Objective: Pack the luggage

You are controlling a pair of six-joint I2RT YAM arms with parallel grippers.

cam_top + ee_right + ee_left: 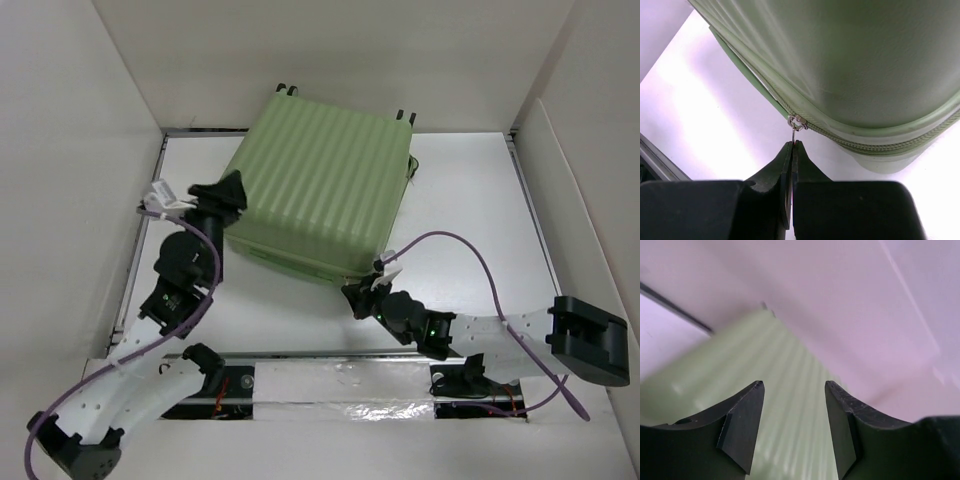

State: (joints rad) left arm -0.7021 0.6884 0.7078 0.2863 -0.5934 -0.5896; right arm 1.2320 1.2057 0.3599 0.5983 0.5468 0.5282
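Luggage (320, 180): pale green, ribbed, lid down, lying flat on the table (470, 200) towards its far side. Zipper pull (793, 132) at the near corner is pinched by the right gripper (792, 146), jaws fully closed on it. Left gripper (792, 387) is part open over the shell's left corner, with nothing between its fingers. Step judged: zipping shut. Pull is best drawn along the track, low and taut, with the shell steadied from the left. Contents hidden; track past the corner cut off; left contact with the shell not determinable.
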